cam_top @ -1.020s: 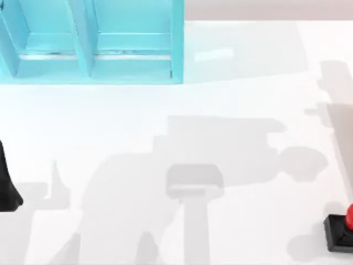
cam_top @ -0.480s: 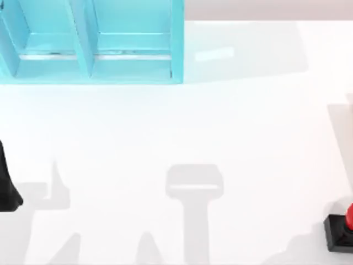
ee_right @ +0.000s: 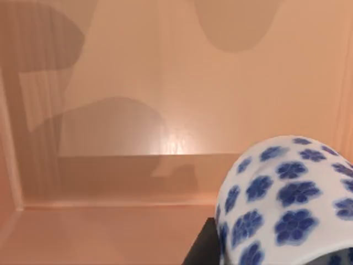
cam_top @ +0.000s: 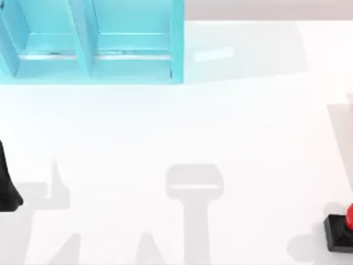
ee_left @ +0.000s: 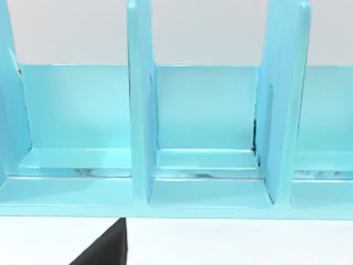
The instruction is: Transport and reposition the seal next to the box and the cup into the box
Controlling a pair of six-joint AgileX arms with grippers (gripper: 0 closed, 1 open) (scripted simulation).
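Note:
The seal [cam_top: 343,229], a red knob on a black square base, stands at the table's front right edge, cut off by the top view's border. The cup [ee_right: 287,201], white with blue flowers, hangs close to the right wrist camera over the tan inner floor of a box [ee_right: 138,99]. My right gripper [ee_right: 220,248] is shut on it, one black finger lying against the cup's side. My left arm [cam_top: 5,185] is parked at the table's left edge, facing the cyan shelf.
A cyan divided shelf [cam_top: 91,41] stands at the back left, its open compartments [ee_left: 207,138] facing the left wrist camera. A black part of the left gripper [ee_left: 107,251] shows below it. Grey shadows lie on the white table [cam_top: 193,182].
The large arm shadow that lay across the middle and right of the table a second ago has gone off to the right. The seal and left arm have stayed put.

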